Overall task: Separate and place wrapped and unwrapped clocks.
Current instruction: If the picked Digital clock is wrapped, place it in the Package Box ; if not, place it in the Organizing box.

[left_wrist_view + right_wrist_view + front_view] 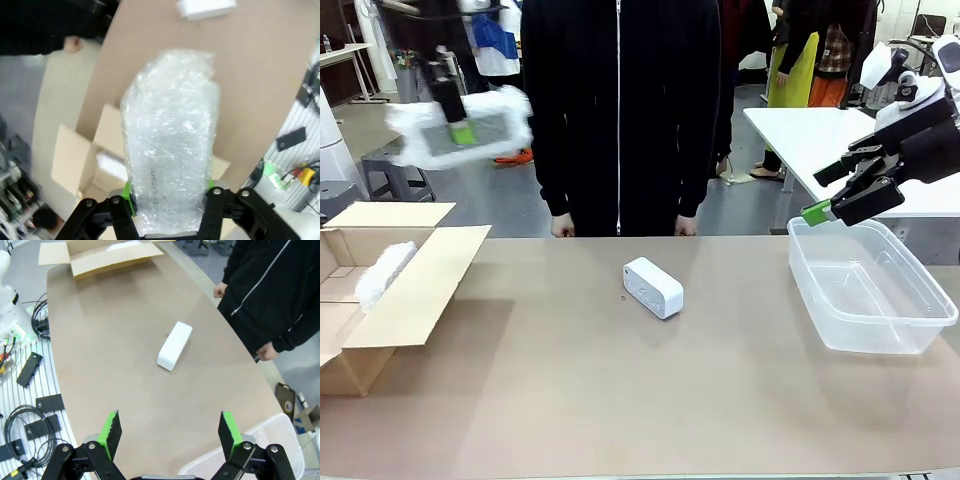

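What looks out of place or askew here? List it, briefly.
Nothing is spilled or damaged. The bare clock lies slantwise mid-table, outside both the cardboard box and the clear bin. The left end effector holds a wrapped clock in the air.

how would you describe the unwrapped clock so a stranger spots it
Look at the middle of the brown table, between the cardboard box and the clear plastic tub. The unwrapped clock lies there alone, a smooth bare white block, unlike the bubble-wrapped one in the box.
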Action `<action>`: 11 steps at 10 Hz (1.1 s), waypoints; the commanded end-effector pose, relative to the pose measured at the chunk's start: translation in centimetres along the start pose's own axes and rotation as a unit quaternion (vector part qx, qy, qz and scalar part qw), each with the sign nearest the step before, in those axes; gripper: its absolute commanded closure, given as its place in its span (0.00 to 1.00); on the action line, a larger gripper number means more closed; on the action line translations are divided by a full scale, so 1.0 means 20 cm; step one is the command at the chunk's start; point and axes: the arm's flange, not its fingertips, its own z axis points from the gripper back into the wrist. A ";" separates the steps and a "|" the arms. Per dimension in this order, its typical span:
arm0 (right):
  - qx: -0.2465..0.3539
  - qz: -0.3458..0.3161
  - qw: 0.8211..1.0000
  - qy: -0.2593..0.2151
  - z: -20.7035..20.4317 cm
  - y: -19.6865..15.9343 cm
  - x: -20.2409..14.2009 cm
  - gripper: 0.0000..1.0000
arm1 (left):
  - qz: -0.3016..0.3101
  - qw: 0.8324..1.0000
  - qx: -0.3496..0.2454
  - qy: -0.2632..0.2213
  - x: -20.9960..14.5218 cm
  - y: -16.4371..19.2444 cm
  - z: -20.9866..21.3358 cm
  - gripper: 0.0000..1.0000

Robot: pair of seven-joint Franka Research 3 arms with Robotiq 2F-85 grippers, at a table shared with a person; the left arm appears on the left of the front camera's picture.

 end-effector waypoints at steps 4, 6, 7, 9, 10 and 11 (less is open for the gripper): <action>0.008 -0.001 1.000 -0.006 -0.01 0.00 0.00 0.00 | 0.362 0.928 -0.012 0.086 -0.48 0.43 -0.31 0.47; 0.008 -0.001 1.000 -0.006 -0.01 0.00 0.00 0.00 | 0.412 0.907 -0.017 0.085 -0.70 0.45 -0.33 0.47; 0.008 -0.001 1.000 -0.006 -0.01 0.00 0.00 0.00 | 0.425 0.902 -0.013 0.077 -0.80 0.44 -0.33 0.47; 0.008 -0.001 1.000 -0.006 -0.01 0.00 0.00 0.00 | 0.449 0.892 0.006 0.048 -0.99 0.44 -0.39 0.47; 0.008 -0.001 1.000 -0.006 -0.01 0.00 0.00 0.00 | 0.454 0.890 0.007 0.036 -1.04 0.45 -0.45 0.47; 0.008 -0.001 1.000 -0.006 -0.01 0.00 0.00 0.00 | 0.457 0.889 0.000 0.030 -1.07 0.47 -0.51 0.47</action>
